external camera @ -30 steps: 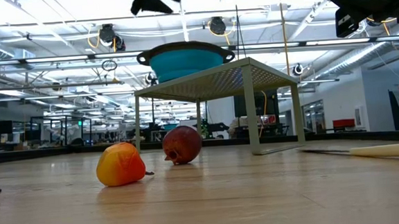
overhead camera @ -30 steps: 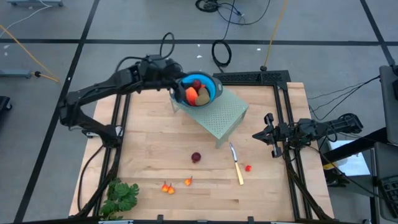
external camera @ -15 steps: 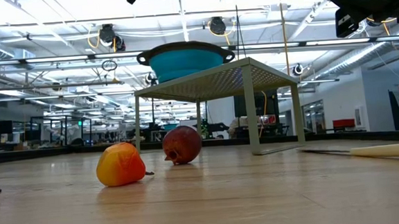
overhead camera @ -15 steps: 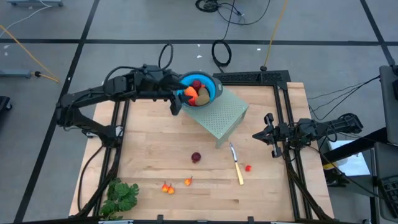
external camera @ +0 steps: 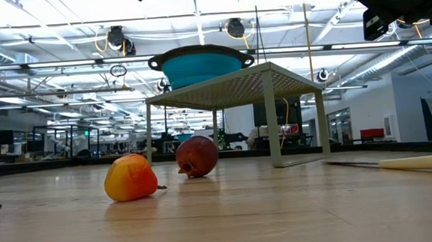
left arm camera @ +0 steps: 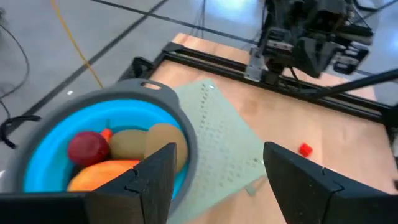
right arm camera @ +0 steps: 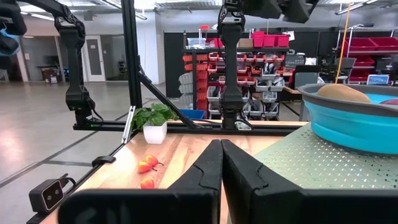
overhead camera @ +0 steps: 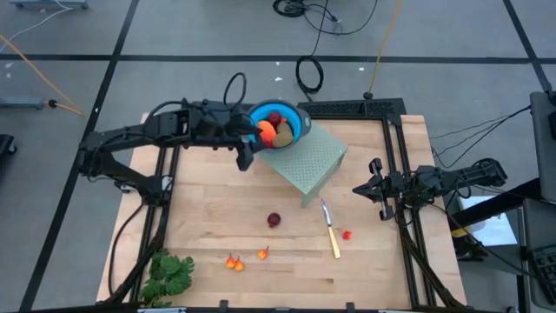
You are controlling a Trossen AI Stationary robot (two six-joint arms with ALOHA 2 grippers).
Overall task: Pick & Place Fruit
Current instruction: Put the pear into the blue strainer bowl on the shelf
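Several fruit (overhead camera: 274,129) lie in a blue bowl (overhead camera: 298,121) atop a pale green perforated stand (overhead camera: 310,159): a dark red ball, two olive-brown ovals and an orange-red piece. On the tabletop (overhead camera: 208,209) remain a dark red ball (overhead camera: 274,220), three small orange-red bits (overhead camera: 234,262) and a red bit (overhead camera: 347,234) beside the yellow-handled knife (overhead camera: 331,231). The left pincer (overhead camera: 244,154) hangs released and empty beside the bowl. The right pincer (overhead camera: 373,189) waits clenched at the tabletop's right edge
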